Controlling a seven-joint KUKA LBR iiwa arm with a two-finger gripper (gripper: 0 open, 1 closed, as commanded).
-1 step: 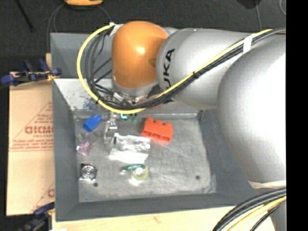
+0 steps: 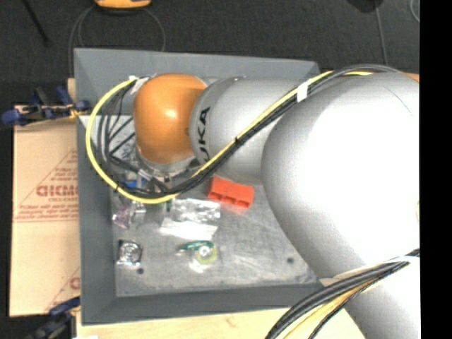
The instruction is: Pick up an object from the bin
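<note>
Arm (image 2: 282,140) covers upper bin (image 2: 95,274); orange block (image 2: 229,192), clear bag (image 2: 189,215) clutter middle; lower-right floor (image 2: 261,256) bare.

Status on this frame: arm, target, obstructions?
Arm low over bin's left half. Nearest its wrist: clear packet, small clear piece, orange block. Nothing seen held.

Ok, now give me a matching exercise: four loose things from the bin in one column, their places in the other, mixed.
1 red block
2 clear packet
3 shiny metal piece
4 green round piece

A lower left of the bin
B just below the clear packet
C rightmost, beside the silver arm
D left of the red block

Pairs: 1-C, 2-D, 3-A, 4-B
</note>
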